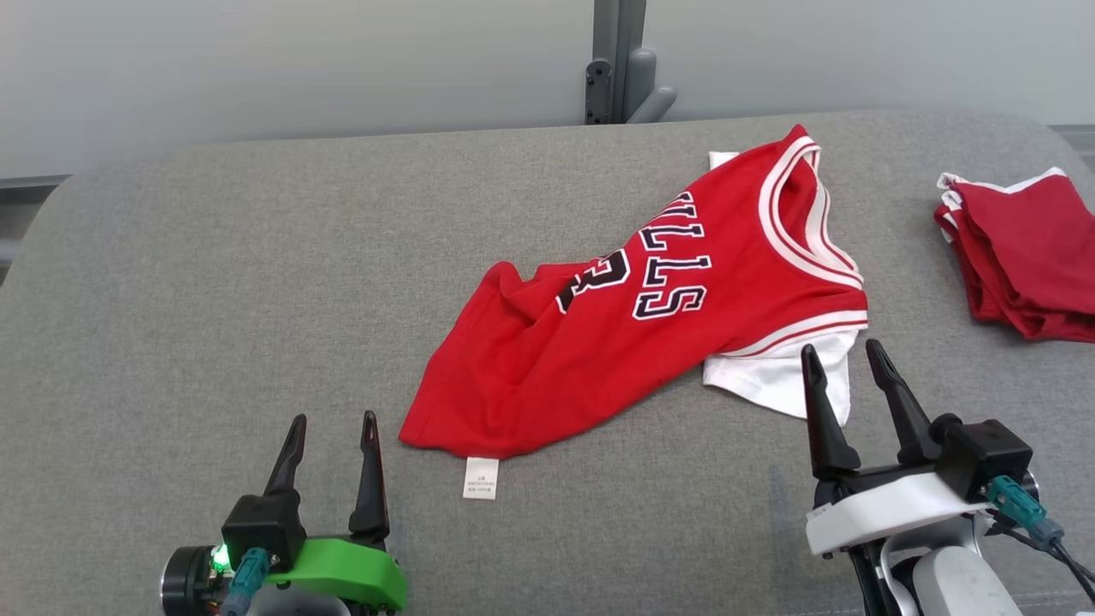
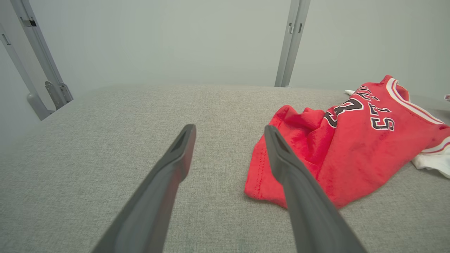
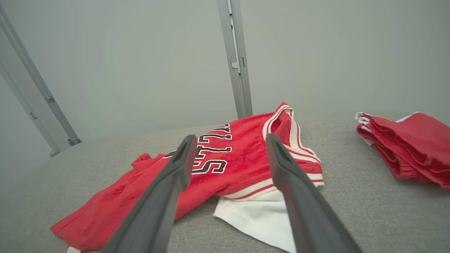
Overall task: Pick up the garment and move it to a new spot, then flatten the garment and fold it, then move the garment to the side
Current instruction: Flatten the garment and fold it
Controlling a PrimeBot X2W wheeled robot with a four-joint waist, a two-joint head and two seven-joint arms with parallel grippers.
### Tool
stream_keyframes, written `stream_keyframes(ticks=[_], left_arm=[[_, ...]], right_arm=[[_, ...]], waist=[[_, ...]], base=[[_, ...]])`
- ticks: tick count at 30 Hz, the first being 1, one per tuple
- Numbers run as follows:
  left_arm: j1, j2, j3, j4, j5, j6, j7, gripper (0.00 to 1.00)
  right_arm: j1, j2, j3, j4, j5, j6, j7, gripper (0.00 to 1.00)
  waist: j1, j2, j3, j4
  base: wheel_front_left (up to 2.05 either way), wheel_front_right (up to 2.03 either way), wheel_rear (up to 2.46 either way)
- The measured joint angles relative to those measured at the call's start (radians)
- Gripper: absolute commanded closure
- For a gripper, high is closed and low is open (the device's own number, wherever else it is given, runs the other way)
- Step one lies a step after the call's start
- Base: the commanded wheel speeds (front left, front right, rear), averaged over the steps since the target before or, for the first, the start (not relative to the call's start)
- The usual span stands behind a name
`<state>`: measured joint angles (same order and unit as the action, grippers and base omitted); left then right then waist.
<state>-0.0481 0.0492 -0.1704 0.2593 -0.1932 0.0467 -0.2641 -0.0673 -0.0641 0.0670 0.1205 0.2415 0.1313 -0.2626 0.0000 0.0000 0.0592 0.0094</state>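
Head view: jersey [image 1: 616, 342] diagonal, neckline upper right.

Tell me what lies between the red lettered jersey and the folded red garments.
Bare grey fabric surface, from red lettered jersey to folded red garments, in the head view.

Red jersey [image 1: 599, 342] lies rumpled on grey cushion [image 1: 214, 299].
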Motion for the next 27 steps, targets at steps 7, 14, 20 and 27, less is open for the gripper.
stream_keyframes(ticks=[7, 14, 20, 27], left_arm=[[0.016, 0.000, 0.001, 0.006, 0.000, -0.003, 0.000, 0.00], [0.018, 0.000, -0.004, 0.017, 0.000, -0.004, 0.000, 0.00], [0.018, 0.000, -0.006, 0.022, 0.000, -0.004, 0.000, 0.00], [0.018, 0.000, -0.008, 0.019, 0.000, -0.002, 0.000, 0.00]], right_arm=[[0.010, 0.012, 0.011, 0.021, -0.011, 0.000, 0.000, 0.00], [0.012, 0.013, 0.009, 0.031, -0.015, 0.000, 0.000, 0.00], [0.012, 0.013, 0.010, 0.035, -0.010, 0.000, 0.000, 0.00], [0.011, 0.015, -0.027, 0.050, 0.014, 0.000, 0.000, 0.00]], waist=[[0.0000, 0.0000, -0.024, -0.007], [0.0000, 0.0000, -0.033, -0.012], [0.0000, 0.0000, -0.031, -0.010], [0.0000, 0.0000, -0.020, -0.006]], base=[[0.00, 0.00, 0.00], [0.00, 0.00, 0.00], [0.00, 0.00, 0.00], [0.00, 0.00, 0.00]])
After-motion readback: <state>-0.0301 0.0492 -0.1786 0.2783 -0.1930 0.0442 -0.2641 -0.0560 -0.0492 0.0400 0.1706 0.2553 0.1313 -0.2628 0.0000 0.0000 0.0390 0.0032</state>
